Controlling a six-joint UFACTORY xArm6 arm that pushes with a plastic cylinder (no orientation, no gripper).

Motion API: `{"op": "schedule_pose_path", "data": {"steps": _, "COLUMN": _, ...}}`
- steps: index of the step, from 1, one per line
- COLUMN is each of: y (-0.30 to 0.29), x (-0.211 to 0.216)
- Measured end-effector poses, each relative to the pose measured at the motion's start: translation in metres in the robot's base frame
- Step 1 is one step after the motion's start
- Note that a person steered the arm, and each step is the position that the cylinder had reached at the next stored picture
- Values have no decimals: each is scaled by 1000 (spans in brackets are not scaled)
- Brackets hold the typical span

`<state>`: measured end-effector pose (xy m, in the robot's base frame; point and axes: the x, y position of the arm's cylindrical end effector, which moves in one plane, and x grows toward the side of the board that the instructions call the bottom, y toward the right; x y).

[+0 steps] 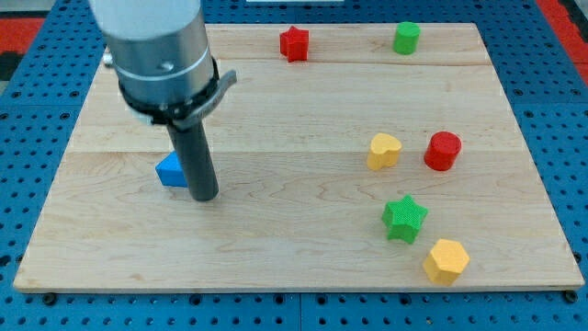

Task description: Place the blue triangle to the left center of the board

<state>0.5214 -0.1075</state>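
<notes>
Tool against blue triangle, left-centre of worktop (pixel 276 101).
My tip (pixel 204 197) touches the blue triangle (pixel 171 172), which sits just to its view-left; the tool is a plain rod, nothing to open or close.

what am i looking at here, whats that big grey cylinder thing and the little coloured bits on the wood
The grey cylinder is the end of a robot arm. It has no hand, only a dark rod; my tip slides on the wooden board and pushes blocks, holding nothing. One camera looks down at an angle. My tip sits right beside the blue triangle, on its right in the view. Elsewhere lie a red star, green cylinder, yellow heart, red cylinder, green star and yellow hexagon.
</notes>
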Motion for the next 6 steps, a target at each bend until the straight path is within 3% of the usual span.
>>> {"op": "schedule_pose_path", "data": {"steps": 2, "y": -38, "x": -65}}
{"op": "schedule_pose_path", "data": {"steps": 3, "y": -91, "x": -73}}
{"op": "schedule_pose_path", "data": {"steps": 4, "y": -88, "x": -67}}
{"op": "schedule_pose_path", "data": {"steps": 5, "y": -31, "x": -64}}
{"op": "schedule_pose_path", "data": {"steps": 6, "y": -28, "x": -94}}
